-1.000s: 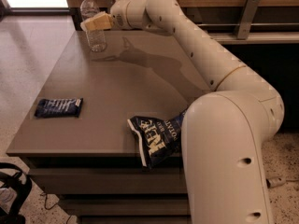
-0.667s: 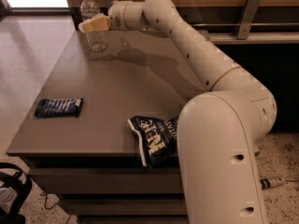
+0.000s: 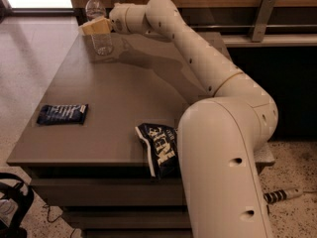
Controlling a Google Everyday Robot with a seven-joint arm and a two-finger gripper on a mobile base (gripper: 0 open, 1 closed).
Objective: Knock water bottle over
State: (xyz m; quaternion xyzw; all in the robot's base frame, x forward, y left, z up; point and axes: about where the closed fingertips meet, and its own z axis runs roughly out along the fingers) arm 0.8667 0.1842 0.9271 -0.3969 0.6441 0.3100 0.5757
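Observation:
The water bottle [image 3: 102,42] is a small clear ribbed bottle with a white cap. It stands upright at the far left corner of the brown table [image 3: 119,98]. My gripper [image 3: 91,28] reaches from the right on a long cream arm and lies across the front of the bottle's middle, hiding its label band. Its tan fingers are spread wide open and point left. I cannot tell whether it touches the bottle.
A dark blue snack bar [image 3: 62,114] lies near the table's left edge. A dark blue chip bag [image 3: 159,147] lies at the front edge beside my arm's base. A wooden wall with a metal bracket [image 3: 262,15] runs behind the table. A power strip [image 3: 280,196] lies on the floor at the right.
My gripper has moved slightly left across the bottle's middle. The bottle still stands upright in the same spot.

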